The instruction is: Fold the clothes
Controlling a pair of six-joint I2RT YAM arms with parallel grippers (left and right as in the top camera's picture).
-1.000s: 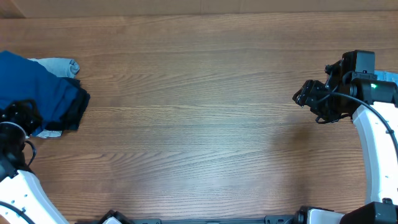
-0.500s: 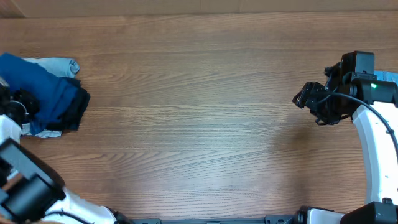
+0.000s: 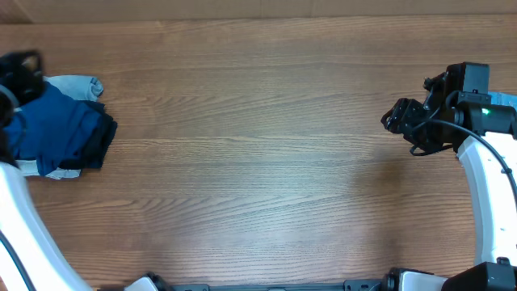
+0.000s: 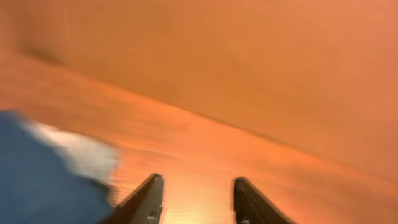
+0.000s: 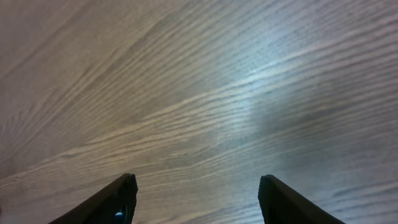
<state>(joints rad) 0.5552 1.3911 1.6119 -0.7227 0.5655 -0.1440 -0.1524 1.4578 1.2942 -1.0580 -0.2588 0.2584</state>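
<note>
Looking down on the blue polo shirt (image 3: 52, 129), lumped in a rumpled heap at the far left edge of the wooden table (image 3: 258, 162) — not laid flat, just bunched up. Got a light-blue denim piece (image 3: 79, 84) poking out at the heap's top side, and a near-black garment (image 3: 103, 136) tucked right against its right side, touching. Also spotting a pale strip (image 3: 50, 172) along the lower edge, can't tell what that belongs to.

Finding the left gripper (image 3: 20, 69) by the heap's upper left corner, right at the edge of the overhead view. Over in the left wrist view, seeing its fingers (image 4: 148, 196) parted with nothing between them, only bare table past the tips — pretty blurry though. Catching the shirt there as a blue smear in the lower left.

Seeing the right gripper (image 3: 397, 120) way over on the right side of the table, well apart from the clothes. Showing fingers (image 5: 118, 199) spread wide in its own wrist view, holding nothing, hovering over plain wood grain.
</note>
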